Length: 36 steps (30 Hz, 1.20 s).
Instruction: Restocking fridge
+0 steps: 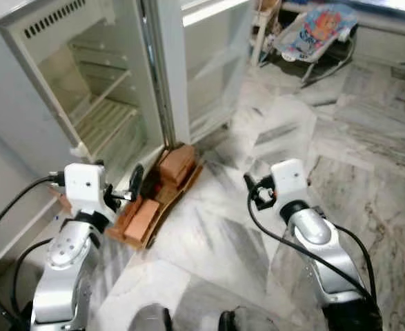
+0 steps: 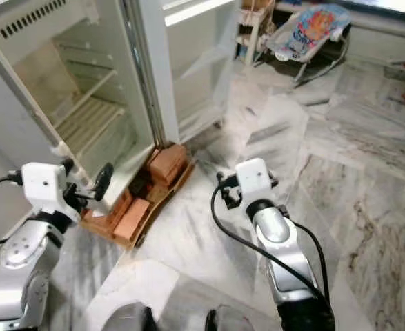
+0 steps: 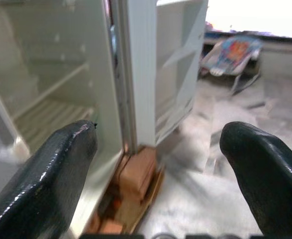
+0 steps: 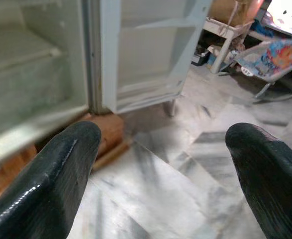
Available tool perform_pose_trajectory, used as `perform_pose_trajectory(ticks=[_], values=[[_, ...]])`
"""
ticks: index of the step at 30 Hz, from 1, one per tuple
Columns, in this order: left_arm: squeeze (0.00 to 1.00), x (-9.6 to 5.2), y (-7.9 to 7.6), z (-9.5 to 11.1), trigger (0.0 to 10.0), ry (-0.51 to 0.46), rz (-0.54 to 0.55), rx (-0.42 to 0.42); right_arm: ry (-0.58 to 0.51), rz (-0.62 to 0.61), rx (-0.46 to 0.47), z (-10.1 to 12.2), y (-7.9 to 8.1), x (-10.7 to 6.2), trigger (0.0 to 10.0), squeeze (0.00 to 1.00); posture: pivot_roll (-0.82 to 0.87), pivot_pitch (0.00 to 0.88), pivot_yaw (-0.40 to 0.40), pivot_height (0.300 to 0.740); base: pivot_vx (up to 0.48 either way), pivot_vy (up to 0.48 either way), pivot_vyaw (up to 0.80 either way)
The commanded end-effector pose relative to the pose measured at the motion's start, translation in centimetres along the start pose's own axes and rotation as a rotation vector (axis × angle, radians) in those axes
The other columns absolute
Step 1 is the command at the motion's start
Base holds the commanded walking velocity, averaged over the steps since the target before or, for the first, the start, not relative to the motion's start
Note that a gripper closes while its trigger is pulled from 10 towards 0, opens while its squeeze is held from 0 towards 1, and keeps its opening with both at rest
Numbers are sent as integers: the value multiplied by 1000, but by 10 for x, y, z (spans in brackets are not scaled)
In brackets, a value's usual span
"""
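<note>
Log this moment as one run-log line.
fridge: open, shelves bare | left gripper: open, empty | right gripper: open, empty | bricks: under fridge

You are looking at a white open fridge (image 1: pixel 64 83) with pale cream slatted shelves (image 1: pixel 105 121) inside and a white door (image 1: pixel 212 62) swung out. Under the fridge sit orange-red clay bricks (image 1: pixel 176 164) on a brown wooden board (image 1: pixel 181 196). Beside the fridge, the grey-and-white marble floor (image 1: pixel 326 145) carries dark streaked veins. Beyond the fridge door, a baby bouncer seat (image 1: pixel 319 31) shows a blue, red and white cartoon print. Your silver arms end in white wrist housings and glossy black fingers (image 3: pixel 46 184).
</note>
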<state>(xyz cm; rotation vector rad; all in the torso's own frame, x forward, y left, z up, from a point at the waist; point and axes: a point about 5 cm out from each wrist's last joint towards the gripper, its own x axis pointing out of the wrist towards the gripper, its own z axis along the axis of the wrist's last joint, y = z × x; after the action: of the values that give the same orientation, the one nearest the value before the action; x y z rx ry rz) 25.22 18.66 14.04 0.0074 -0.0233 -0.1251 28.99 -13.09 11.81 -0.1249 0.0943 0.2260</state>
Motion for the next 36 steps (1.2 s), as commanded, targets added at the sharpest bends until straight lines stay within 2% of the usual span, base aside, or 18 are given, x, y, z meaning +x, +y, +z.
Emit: perform_pose_trajectory(ticks=[1, 3, 4, 5, 7, 11, 17, 26, 36], values=[[0, -1, 1, -3, 10000, 19, 9, 6, 1, 5, 15, -2, 3, 0, 10000, 0, -22, 141, 20, 740, 341, -334, 0], [0, 1, -4, -3, 10000, 21, -19, 42, -30, -18, -81, 0, 4, -1, 10000, 0, -22, 138, 21, 740, 412, -126, 0], [0, 1, -4, -3, 10000, 21, -19, 42, -30, -18, -81, 0, 4, -1, 10000, 0, -22, 138, 21, 740, 420, 0, 0], [0, 2, -7, -2, 10000, 15, -34, 40, -19, 25, -74, -1, 8, -2, 10000, 0, -24, 135, 24, 740, 435, 0, 0], [0, 6, -11, 2, 10000, 4, -62, 58, -45, 58, 13, 3, 10, -3, 10000, 0, -23, 133, 27, 740, 474, 0, 0], [0, 10, -11, 7, 10000, -4, -60, 61, -35, 19, 60, 4, 5, 0, 10000, 0, -25, 145, 28, 740, 480, 0, -313], [0, 9, -15, 10, 10000, -10, -85, 91, -84, 23, 62, 16, 3, 6, 10000, 0, -12, 155, 33, 740, 480, 0, -800], [0, 6, -13, 1, 10000, 22, -70, 79, -68, 8, 77, 12, 1, 6, 10000, 0, -18, 162, 38, 740, 480, 0, -800], [0, 8, -18, -4, 10000, 32, -77, 66, -64, -5, 90, 9, 0, 5, 10000, 0, -26, 145, 42, 740, 480, 0, -800]])
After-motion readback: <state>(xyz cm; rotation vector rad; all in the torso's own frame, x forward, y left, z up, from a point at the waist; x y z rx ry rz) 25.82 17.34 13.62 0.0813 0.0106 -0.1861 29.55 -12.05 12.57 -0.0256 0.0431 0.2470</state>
